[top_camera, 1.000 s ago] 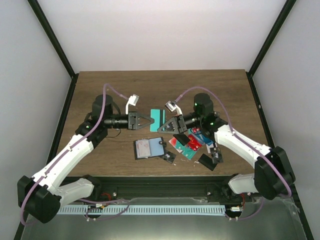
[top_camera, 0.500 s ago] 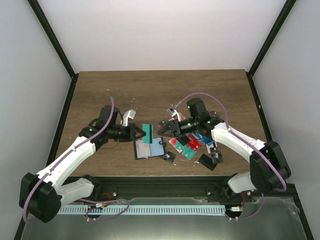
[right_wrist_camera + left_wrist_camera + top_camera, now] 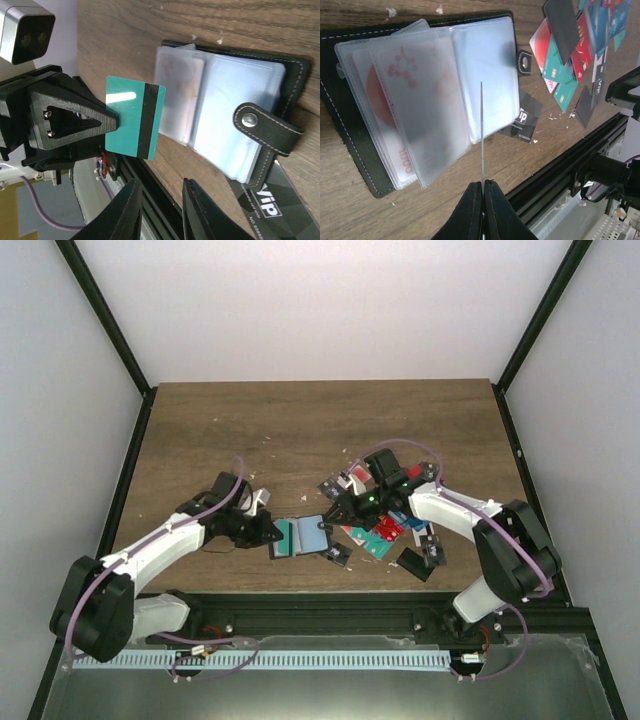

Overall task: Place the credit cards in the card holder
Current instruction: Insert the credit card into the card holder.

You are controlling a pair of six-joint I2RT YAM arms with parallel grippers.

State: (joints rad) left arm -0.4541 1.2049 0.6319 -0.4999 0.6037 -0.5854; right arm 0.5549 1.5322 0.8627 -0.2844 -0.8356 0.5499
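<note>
Black VIP card (image 3: 525,120): lies flat on the surface, just at 5 o'clock of the card holder and nearest the arm bases. It is apart from the main pile and no tool touches it.
Card holder (image 3: 294,75): lies open and flat toward the near edge of the surface, black cover down. Its clear sleeves (image 3: 485,70) are fanned upward, which leaves the sleeve mouths reachable.
Snap tab (image 3: 262,129): unfastened, at the holder's 3 o'clock edge. With it loose, the cover can lie spread.
Stored card: a pale card with a red mark shows through one sleeve.
Left tool (image 3: 483,187): reaches in from 9 o'clock, jaws clamped tight on one long edge of the teal card (image 3: 131,119). Pinching the edge leaves most of the card free to slide into a sleeve.
Teal card position: over the holder's 9 o'clock half, free edge aimed at the sleeves. The left wrist view shows it edge-on, in line with a seam between two sleeves. Whether it touches them cannot be told.
Right tool (image 3: 161,200): jaws partly apart, gripping nothing, poised at the holder's 1 o'clock corner. Probably placed to steady the holder or part the sleeves.
Credit cards (image 3: 386,530): red, teal, blue and black, overlapping in a pile at 3 o'clock of the holder.
Step in hand: insertion of the teal card; most of the task appears to remain.
Surface (image 3: 320,420): dark wood, extending toward 12 o'clock beyond both tools.
</note>
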